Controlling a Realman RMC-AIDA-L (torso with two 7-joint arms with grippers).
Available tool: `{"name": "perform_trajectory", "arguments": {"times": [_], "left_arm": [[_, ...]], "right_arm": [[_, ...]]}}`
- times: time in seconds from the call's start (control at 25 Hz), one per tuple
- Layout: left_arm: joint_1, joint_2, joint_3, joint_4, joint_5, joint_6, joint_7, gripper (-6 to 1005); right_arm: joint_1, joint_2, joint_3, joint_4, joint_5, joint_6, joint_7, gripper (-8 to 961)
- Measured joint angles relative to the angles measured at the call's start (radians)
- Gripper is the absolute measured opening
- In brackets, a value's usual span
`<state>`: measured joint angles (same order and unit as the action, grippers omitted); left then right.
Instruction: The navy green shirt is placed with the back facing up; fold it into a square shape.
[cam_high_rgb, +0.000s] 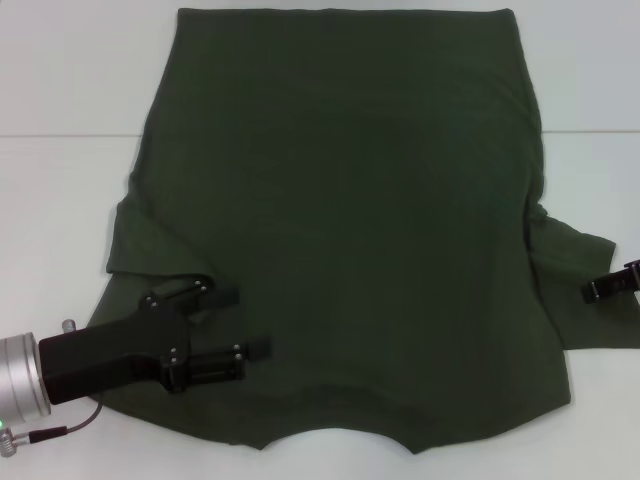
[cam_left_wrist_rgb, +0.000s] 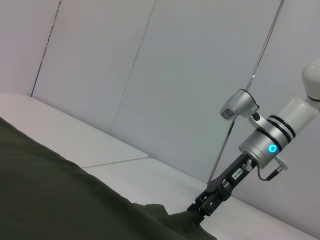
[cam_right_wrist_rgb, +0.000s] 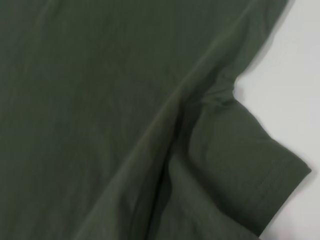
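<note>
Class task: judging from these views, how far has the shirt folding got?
Done: the navy green shirt lies flat, plain side up, on the white table. In hand: the left tool, open, sits over the near left shoulder; the right tool is at the right sleeve. Left: every fold.

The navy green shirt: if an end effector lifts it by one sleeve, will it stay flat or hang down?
The navy green shirt will probably hang limp: it already wrinkles beside the right sleeve. It is far bigger than the open left end effector, so most would likely drag on the white table.
</note>
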<state>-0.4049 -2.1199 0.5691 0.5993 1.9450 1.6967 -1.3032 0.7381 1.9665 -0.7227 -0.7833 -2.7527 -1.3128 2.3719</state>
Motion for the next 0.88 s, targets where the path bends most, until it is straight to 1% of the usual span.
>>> {"name": "perform_trajectory", "arguments": {"times": [0.2, 0.28, 0.36, 0.52, 0.72, 0.88], "left_arm": [[-0.001, 0.000, 0.000, -0.003, -0.002, 0.000, 0.000, 939], [-0.001, 0.000, 0.000, -0.004, -0.003, -0.001, 0.000, 939], [-0.002, 0.000, 0.000, -0.004, -0.005, -0.001, 0.001, 939], [-0.002, 0.000, 0.000, -0.005, -0.007, -0.001, 0.001, 939], [-0.002, 0.000, 0.000, -0.006, -0.008, -0.002, 0.001, 939], [-0.002, 0.000, 0.000, -0.006, -0.009, -0.002, 0.001, 939]], "right_arm": [[0.007, 0.000, -0.032, 0.028, -0.008, 0.030, 0.008, 915], [0.007, 0.003, -0.057, 0.032, -0.008, 0.041, 0.012, 860], [0.007, 0.007, -0.070, 0.033, -0.008, 0.047, 0.014, 787], [0.007, 0.009, -0.075, 0.033, -0.008, 0.048, 0.014, 641], [0.007, 0.010, -0.075, 0.032, -0.009, 0.049, 0.016, 387], [0.007, 0.009, -0.071, 0.028, -0.009, 0.049, 0.017, 301]]}}
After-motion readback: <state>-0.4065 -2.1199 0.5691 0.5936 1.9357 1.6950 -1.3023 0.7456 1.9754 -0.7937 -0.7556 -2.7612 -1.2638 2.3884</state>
